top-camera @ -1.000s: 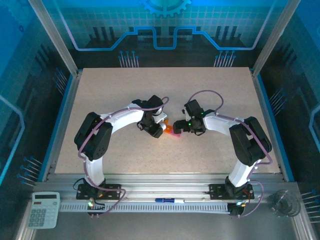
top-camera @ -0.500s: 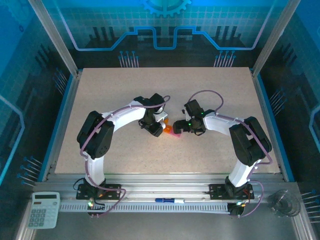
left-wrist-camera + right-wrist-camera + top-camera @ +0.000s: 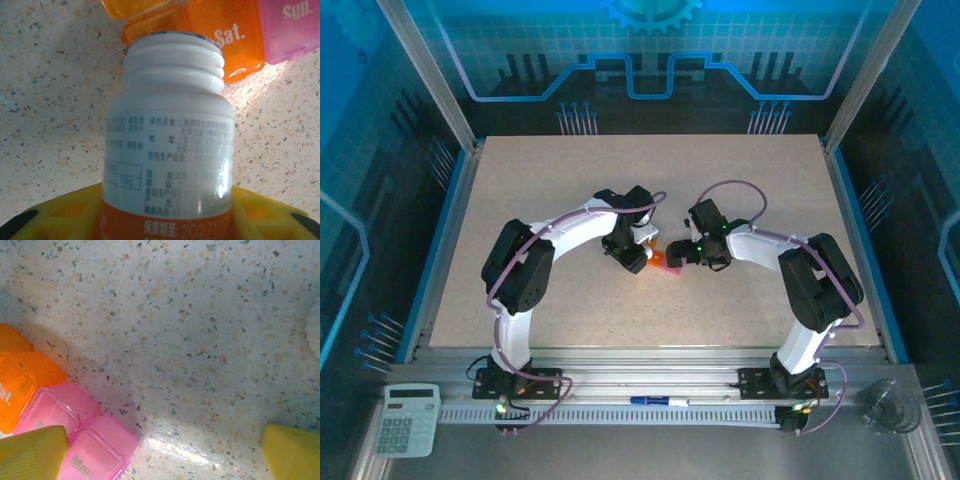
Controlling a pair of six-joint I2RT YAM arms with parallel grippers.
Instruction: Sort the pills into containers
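Left fingers (image 3: 55, 217) pinch a white bottle (image 3: 170, 145), its open mouth at the containers (image 3: 235, 40) just ahead (orange cell nearest); right fingers (image 3: 32, 450) spread, one tip at the pink cells.

speckled beige table (image 3: 520, 190) | blue patterned wall (image 3: 650, 50) | aluminium frame (image 3: 425, 70)

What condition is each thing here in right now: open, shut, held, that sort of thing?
bottle: cap off, held, mouth pointed at the orange compartment.
orange compartment: lid seems open; the bottle hides part of it.
pink compartments: lids shut.
left gripper: shut on the bottle.
right gripper: open, holding nothing.
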